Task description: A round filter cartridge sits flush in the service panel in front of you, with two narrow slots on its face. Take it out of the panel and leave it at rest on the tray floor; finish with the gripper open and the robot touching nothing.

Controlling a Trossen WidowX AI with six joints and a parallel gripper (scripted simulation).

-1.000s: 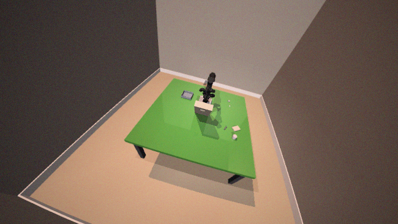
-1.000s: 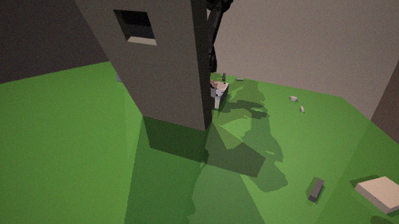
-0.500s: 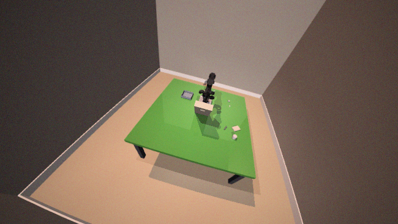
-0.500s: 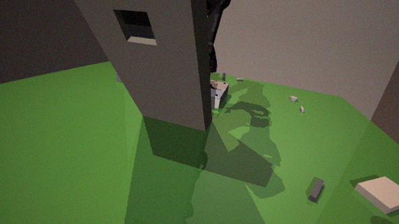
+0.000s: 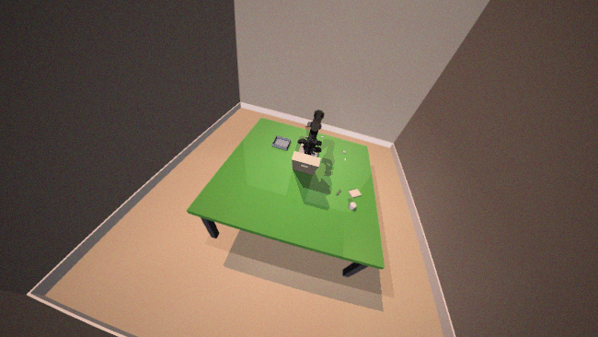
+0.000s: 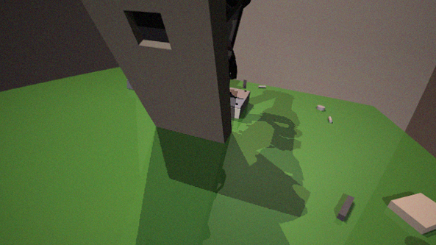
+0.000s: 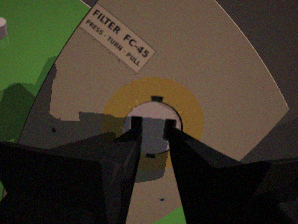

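Note:
The round pale filter cartridge point(image 7: 153, 111) sits in the service panel point(image 7: 210, 65) point(image 5: 305, 164) point(image 6: 187, 78), inside a yellow ring. My gripper point(image 7: 156, 132) is in front of the cartridge, its two fingers apart with nothing held between them. The fingertips overlap the two dark slots on the face; whether they are inside the slots or just short of them I cannot tell. In the top view the gripper is behind the panel, hard to make out; in the exterior view the panel hides it. The tray point(image 5: 281, 143) stands left of the panel.
A pale flat block point(image 5: 354, 193) point(image 6: 421, 210), a dark bar point(image 5: 339, 191) point(image 6: 346, 208) and a white cylinder point(image 5: 352, 205) lie on the green table point(image 5: 267, 216). Small pale pieces point(image 6: 321, 108) point(image 6: 330, 119) lie farther back. A pale low block point(image 6: 241, 96) stands behind the panel.

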